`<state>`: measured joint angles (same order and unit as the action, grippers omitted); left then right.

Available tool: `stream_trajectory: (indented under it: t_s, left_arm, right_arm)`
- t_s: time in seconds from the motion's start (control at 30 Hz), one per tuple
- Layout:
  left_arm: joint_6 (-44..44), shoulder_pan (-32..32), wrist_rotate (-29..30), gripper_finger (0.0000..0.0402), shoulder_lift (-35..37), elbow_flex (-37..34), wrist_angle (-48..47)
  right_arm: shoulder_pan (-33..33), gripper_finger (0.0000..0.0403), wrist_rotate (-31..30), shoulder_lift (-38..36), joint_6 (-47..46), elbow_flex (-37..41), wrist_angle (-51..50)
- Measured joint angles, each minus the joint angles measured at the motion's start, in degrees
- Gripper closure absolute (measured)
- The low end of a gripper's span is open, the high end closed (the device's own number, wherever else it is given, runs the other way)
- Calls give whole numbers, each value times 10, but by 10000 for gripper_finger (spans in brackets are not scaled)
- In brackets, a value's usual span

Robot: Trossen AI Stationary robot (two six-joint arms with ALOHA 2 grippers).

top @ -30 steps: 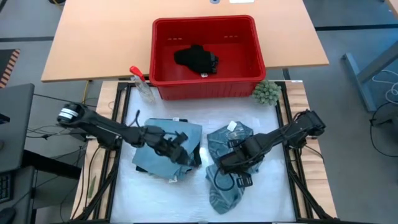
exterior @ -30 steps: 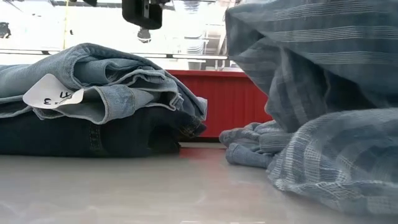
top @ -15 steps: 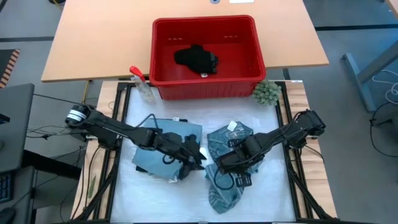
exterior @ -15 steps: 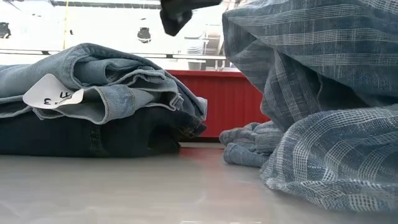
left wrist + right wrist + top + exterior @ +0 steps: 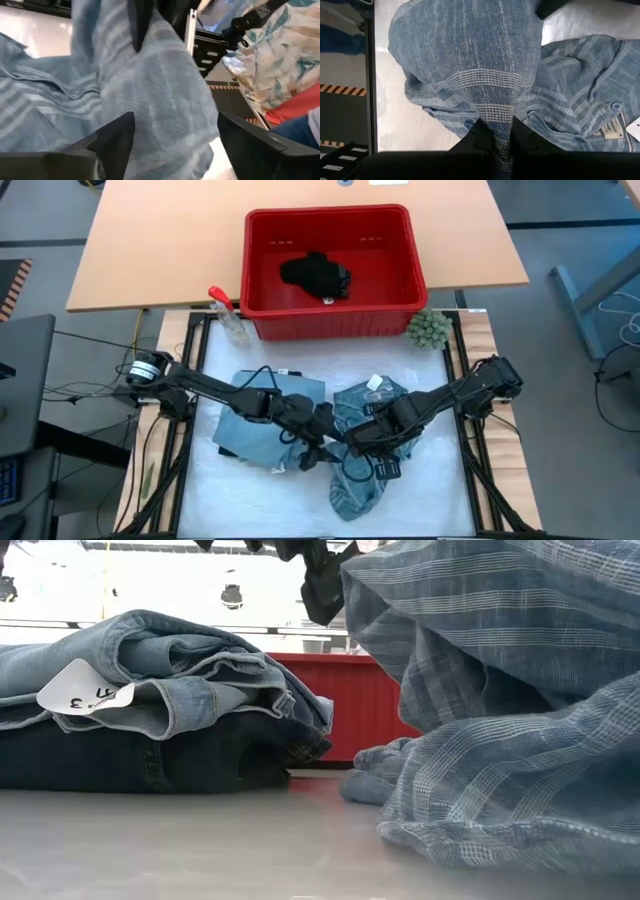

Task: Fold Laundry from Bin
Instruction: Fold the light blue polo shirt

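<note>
Two tools meet at the striped shirt [image 5: 365, 450], bunched on the tabletop [image 5: 200, 490]: right tool [image 5: 362, 442] pinches a fold, left tool [image 5: 325, 435] spread wide beside it. Jeans [image 5: 250, 435] lie left; bin [image 5: 262, 320] beyond.

A clear spray bottle [image 5: 226, 316] with a red trigger and a green fuzzy ball [image 5: 428, 329] flank the tub's front corners.

Folded jeans [image 5: 160, 690] beside bunched striped shirt [image 5: 500, 730]
</note>
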<state>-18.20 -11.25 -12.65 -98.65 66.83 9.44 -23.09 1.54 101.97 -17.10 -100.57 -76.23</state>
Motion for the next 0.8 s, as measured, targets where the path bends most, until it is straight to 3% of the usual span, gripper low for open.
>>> stream_trajectory:
  t_s: [0.2, 0.5, 0.67, 0.8]
  left_arm:
    - [5, 1, 50, 101, 0, 0, -36]
    - [-46, 14, -10, 107, -7, 0, -61]
    - [-54, 21, -25, 180, -9, 0, -83]
    - [-70, 20, -27, 310, -9, 0, -89]
  right_arm:
    - [0, 355, 0, 0, 5, 0, 6]
    - [20, 355, -17, 0, -3, -12, 29]
    - [30, 355, -15, 0, -9, -12, 33]
    - [30, 354, 14, 0, -5, -12, 36]
